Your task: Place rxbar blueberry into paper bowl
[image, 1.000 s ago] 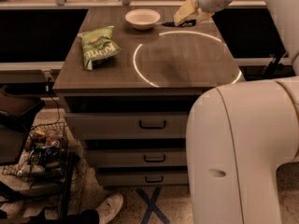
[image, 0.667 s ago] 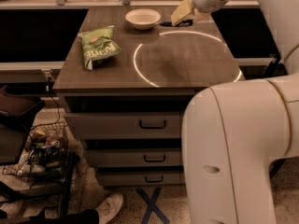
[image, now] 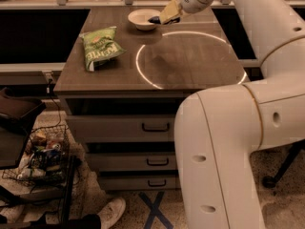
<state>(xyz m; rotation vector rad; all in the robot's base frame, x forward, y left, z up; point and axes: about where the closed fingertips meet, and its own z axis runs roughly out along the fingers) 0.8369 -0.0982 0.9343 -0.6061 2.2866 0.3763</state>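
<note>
The paper bowl (image: 142,19) is off-white and stands at the far middle of the wooden table (image: 190,66). My gripper (image: 164,16) reaches in from the upper right and sits just right of the bowl, a little above the tabletop. It is shut on the rxbar blueberry (image: 154,19), whose dark blue end sticks out from the pale fingers (image: 170,11) toward the bowl's right rim. The rest of the bar is hidden by the fingers.
A green crinkled chip bag (image: 99,46) lies on the table's left side. A bright ring of light (image: 143,75) marks the tabletop. My white arm and body (image: 228,147) fill the right foreground. Drawers (image: 155,127) sit below; a wire basket (image: 43,156) stands on the floor at left.
My gripper has moved left with the bar, from right of the bowl to close beside its right rim. The bowl and chip bag have not moved.
</note>
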